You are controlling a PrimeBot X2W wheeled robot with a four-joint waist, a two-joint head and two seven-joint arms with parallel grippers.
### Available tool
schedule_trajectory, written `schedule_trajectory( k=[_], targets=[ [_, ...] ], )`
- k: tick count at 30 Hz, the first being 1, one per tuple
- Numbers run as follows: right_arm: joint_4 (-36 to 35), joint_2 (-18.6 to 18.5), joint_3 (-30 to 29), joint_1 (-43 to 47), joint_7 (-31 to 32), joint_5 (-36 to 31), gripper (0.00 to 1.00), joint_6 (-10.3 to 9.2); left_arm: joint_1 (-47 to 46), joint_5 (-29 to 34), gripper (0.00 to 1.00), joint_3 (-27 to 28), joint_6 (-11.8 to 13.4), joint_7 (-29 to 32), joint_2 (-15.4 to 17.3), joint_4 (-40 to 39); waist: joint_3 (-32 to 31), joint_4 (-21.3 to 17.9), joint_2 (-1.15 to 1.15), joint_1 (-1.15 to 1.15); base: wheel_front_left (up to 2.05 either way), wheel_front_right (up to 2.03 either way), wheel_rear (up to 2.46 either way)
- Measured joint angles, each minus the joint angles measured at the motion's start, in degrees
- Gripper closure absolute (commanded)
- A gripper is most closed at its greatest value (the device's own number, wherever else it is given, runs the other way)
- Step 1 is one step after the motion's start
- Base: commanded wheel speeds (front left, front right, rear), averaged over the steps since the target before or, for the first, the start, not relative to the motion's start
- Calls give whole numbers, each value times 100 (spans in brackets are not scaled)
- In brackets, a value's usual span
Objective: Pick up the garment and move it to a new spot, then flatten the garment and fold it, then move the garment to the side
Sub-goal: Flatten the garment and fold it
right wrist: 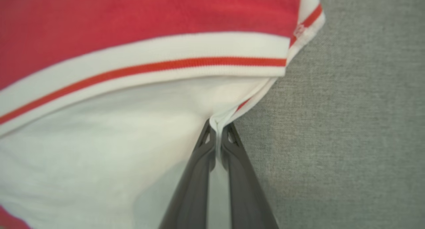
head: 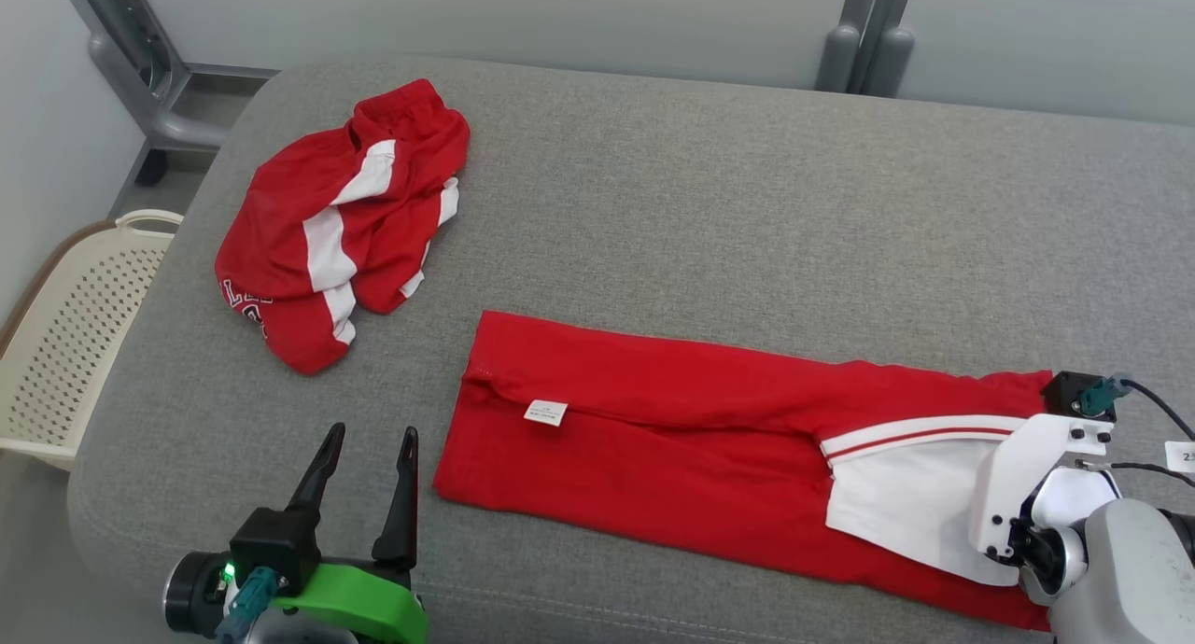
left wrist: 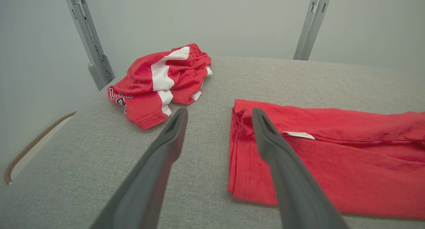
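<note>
The garment (head: 653,420), red with a white sleeve, lay flat across the lower middle and lower right of the head view, on the grey table (head: 747,205). The right gripper (right wrist: 217,129) was pinching its white edge. At the lower left, the left gripper (head: 372,434) stood with fingers spread, near the garment's left end. A crumpled red and white cloth (head: 345,215) lay in the upper left

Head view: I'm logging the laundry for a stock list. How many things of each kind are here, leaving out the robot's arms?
Garments: 2 (crumpled garment, flat garment)
Baskets: 1 (cream basket)
Total: 3
</note>
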Motion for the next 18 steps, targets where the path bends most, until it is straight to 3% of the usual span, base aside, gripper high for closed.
schedule_trajectory(
  k=[6,14,18],
  targets=[
    [-44,37,-124,8,-38,-13,100,1,24,11,0,25,-4,0,1,21,-76,-52,0,0,0,0,0],
    [-405,63,-787,14,138,-464,100,9,40,38,0,27,-7,0,2,22,-151,-187,0,0,0,0,0],
    [-708,-92,-1131,12,298,-678,100,9,42,44,0,24,-7,0,1,16,-137,-228,0,0,0,0,0]
  ],
)
